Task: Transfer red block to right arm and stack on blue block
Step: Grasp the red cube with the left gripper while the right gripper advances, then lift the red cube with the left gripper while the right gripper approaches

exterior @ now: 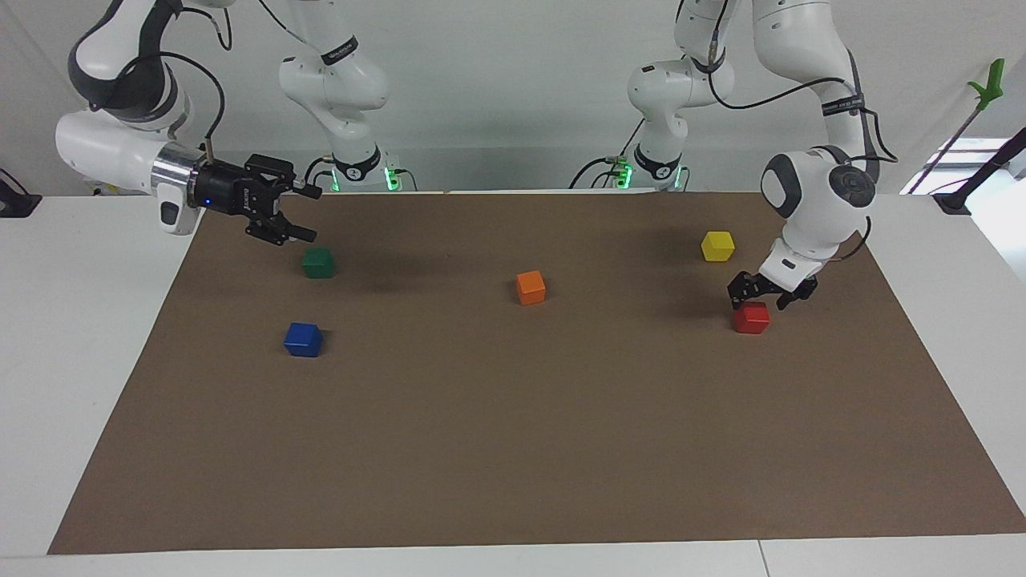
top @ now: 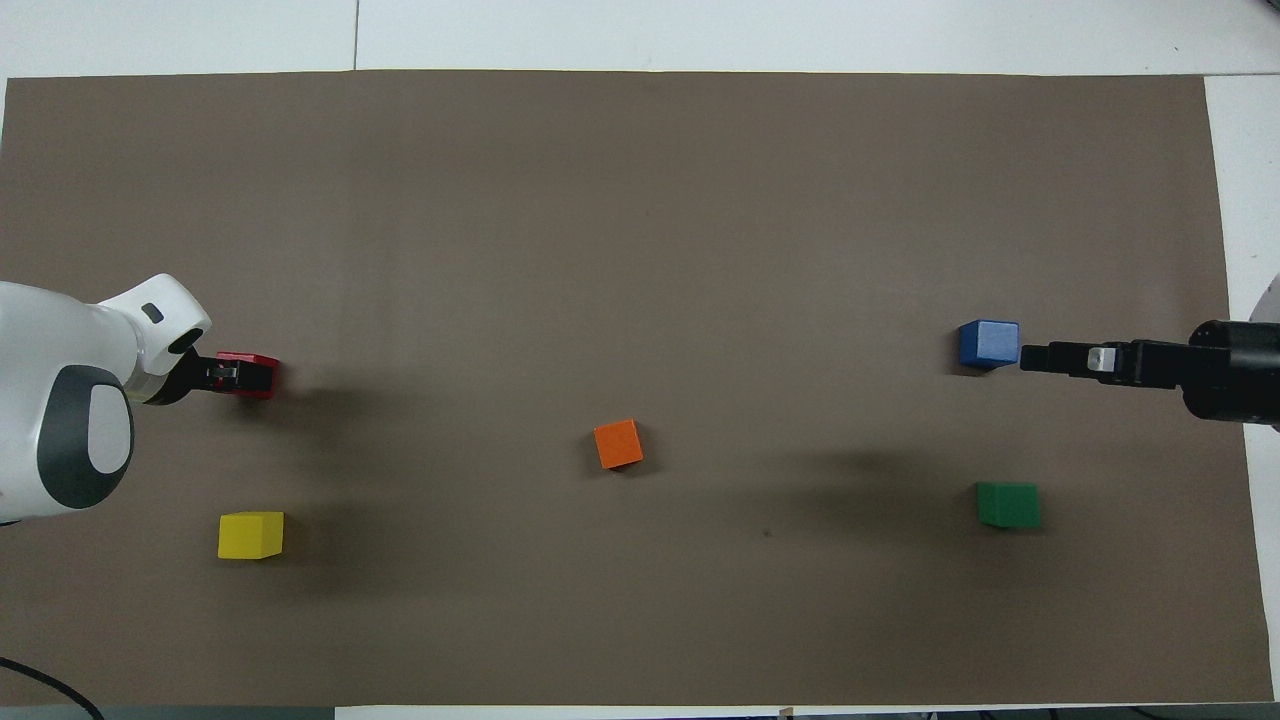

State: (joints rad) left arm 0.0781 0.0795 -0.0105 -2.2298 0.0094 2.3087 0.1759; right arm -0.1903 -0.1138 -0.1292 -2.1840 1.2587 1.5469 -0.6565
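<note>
L gripper point(exterior: 760, 298) open, straddling red block point(exterior: 752, 318) for pickup; R gripper point(exterior: 290, 214) open, raised over worktop, moving inward.

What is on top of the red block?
Nothing rests on the red block. The left gripper hangs just over it, fingers open. From overhead the gripper covers much of the block's top, so only its edges show there.

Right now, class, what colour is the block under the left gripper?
Red block, clearest in the facing view.
</note>
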